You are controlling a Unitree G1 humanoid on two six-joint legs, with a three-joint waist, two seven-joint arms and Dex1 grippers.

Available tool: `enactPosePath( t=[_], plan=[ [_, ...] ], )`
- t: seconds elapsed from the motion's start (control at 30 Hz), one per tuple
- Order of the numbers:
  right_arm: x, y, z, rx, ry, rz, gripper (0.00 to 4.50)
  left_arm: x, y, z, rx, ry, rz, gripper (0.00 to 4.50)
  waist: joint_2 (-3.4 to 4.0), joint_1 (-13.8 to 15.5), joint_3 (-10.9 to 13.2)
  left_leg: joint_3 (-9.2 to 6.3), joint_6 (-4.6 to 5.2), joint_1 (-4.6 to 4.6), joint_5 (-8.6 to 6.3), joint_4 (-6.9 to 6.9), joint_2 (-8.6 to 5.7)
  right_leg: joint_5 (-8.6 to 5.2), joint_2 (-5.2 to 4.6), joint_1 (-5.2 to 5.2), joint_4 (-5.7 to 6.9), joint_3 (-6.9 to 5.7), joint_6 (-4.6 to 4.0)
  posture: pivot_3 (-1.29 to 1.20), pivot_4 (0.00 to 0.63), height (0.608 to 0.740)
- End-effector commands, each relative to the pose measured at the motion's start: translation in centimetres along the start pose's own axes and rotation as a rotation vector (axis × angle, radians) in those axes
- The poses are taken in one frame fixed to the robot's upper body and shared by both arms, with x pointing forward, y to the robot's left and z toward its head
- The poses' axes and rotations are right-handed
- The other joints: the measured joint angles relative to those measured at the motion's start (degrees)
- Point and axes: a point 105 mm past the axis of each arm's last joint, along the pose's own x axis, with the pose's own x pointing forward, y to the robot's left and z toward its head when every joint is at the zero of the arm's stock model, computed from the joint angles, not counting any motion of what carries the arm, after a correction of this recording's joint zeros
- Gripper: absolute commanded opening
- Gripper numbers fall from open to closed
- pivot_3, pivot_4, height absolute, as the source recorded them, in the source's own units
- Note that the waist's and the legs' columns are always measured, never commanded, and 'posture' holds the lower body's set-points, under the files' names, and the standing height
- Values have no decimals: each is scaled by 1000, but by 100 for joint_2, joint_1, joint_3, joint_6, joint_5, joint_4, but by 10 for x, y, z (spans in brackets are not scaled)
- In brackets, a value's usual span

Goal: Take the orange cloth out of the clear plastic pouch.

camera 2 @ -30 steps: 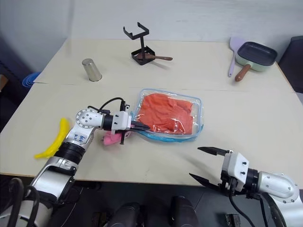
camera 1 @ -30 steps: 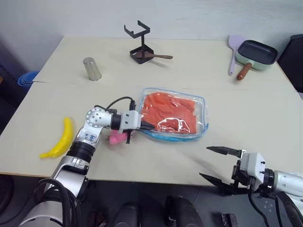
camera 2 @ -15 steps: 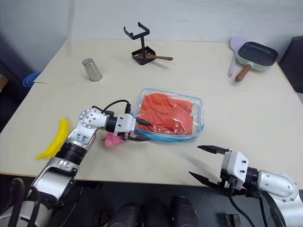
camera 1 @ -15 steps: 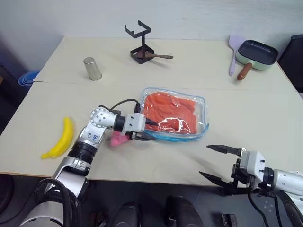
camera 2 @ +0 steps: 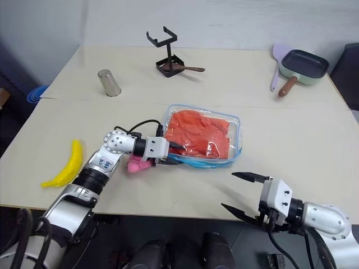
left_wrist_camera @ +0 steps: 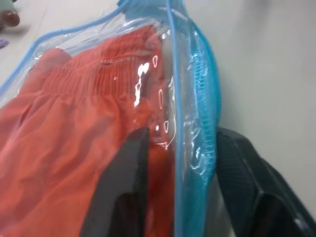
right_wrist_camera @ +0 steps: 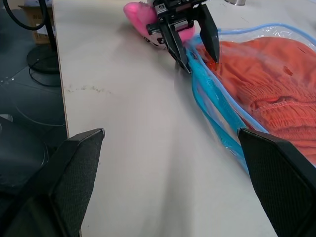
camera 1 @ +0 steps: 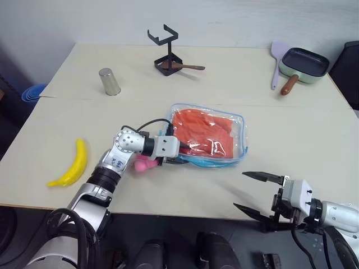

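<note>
A: Where is the orange cloth (camera 1: pixel 203 133)?

B: Inside the clear pouch (camera 1: pixel 240 124), which lies flat near the middle of the surface (camera 1: pixel 314 134).

A: And the left pincer (right_wrist_camera: pixel 195 38)?

B: At the pouch's near left corner, one finger (left_wrist_camera: pixel 122 182) over the plastic above the cloth, the other outside the blue edge. It straddles that edge; whether it pinches, I cannot tell.

A: The right pincer (camera 1: pixel 253 195)?

B: Spread wide, holding nothing, at the surface's front edge, well apart from the pouch.

A: Anything beside the left pincer?

B: A pink toy (camera 1: pixel 145 163) just behind it, a banana (camera 1: pixel 72 165) farther left.
</note>
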Motion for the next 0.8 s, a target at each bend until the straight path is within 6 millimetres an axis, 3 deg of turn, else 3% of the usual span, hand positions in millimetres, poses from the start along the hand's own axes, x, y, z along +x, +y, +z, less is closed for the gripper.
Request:
enactPosePath(
  t=[0.03,0.1,0.13,0.3,0.53,0.63,0.8],
  plan=[
    [5,5,7,-10,-30,32,4500,-6,-1,2,-51,-27,8,729,0,0,0,-1,0,0,0,0,0,0,0,0,0,0,0,0,150,740],
    [10,8,8,4,-34,53,4500,-7,2,5,-97,-54,38,53,0,-1,0,-1,0,0,0,1,0,0,0,0,-1,0,0,0,150,740],
    [12,9,8,9,-36,60,4500,-8,3,6,-113,-63,49,18,0,-2,0,-1,0,-1,0,1,0,0,0,0,0,0,0,0,150,740],
    [33,12,8,47,-3,77,4500,-8,6,13,-231,-131,85,18,0,-9,0,-5,0,-1,0,2,1,0,0,0,0,-1,0,0,150,740],
    [95,-19,10,17,9,-108,4500,-8,4,17,-350,-168,116,18,-3,-19,-2,-10,-3,-11,-1,18,4,0,0,-6,3,-2,0,0,150,740],
    [110,-34,16,-51,-3,-215,4500,-8,4,18,-371,-174,123,18,-4,-19,-3,-11,-3,-28,-1,26,2,0,-1,-16,9,-4,0,0,150,740],
    [132,-52,6,-216,95,-343,4500,-9,5,19,-428,-205,148,18,-3,-25,-3,-32,-3,-93,-1,63,2,1,2,-59,28,-21,0,0,150,740]
  ],
)
